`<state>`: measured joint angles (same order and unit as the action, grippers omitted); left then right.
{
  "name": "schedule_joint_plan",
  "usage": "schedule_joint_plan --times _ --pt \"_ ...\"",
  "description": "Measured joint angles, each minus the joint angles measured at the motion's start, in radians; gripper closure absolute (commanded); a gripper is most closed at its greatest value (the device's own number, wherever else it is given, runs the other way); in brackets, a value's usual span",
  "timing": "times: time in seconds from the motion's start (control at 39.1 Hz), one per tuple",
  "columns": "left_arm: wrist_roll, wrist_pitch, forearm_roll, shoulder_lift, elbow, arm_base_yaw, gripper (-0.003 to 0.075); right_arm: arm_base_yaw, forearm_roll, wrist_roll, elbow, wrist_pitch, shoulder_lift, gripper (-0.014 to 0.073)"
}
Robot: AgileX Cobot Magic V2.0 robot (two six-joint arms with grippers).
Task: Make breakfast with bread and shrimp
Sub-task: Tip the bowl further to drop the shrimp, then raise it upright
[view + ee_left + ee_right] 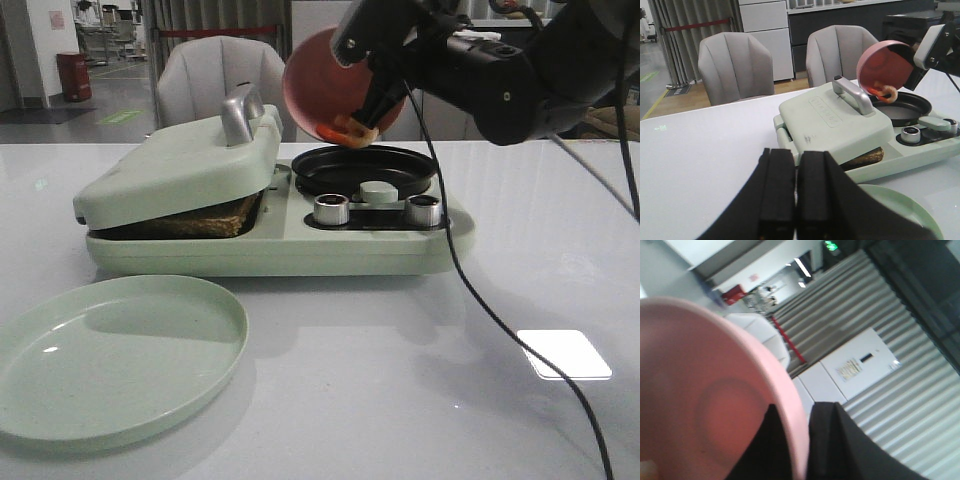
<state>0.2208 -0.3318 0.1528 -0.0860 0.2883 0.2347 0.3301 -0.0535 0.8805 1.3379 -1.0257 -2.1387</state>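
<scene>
Shrimp sit at the lip of the tipped pink bowl above the black pan. Our right claw grips the bowl's rim; our left claw is closed, holding nothing. Bread lies under the lid.

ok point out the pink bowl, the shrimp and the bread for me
pink bowl [315, 75], front view, on its tilted inner wall
shrimp [352, 130], front view, on the orange piece at the bowl's lower rim
bread [205, 217], front view, on the crust edge under the lid

one bowl, one plate, two knobs
</scene>
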Motion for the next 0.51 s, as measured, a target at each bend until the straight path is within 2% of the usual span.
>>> schedule_joint_plan --times 0.13,0.43,0.51 --pt "0.0 0.0 0.0 0.0 0.0 0.0 0.0606 0.0 0.083 0.002 -0.059 -0.081 0.0 0.0453" --pt "0.0 0.0 0.0 0.0 0.0 0.0 0.0606 0.0 0.146 0.002 -0.079 -0.096 0.0 0.0453" --pt "0.0 0.0 0.0 0.0 0.0 0.0 0.0606 0.0 0.195 -0.038 -0.079 -0.099 0.0 0.0453"
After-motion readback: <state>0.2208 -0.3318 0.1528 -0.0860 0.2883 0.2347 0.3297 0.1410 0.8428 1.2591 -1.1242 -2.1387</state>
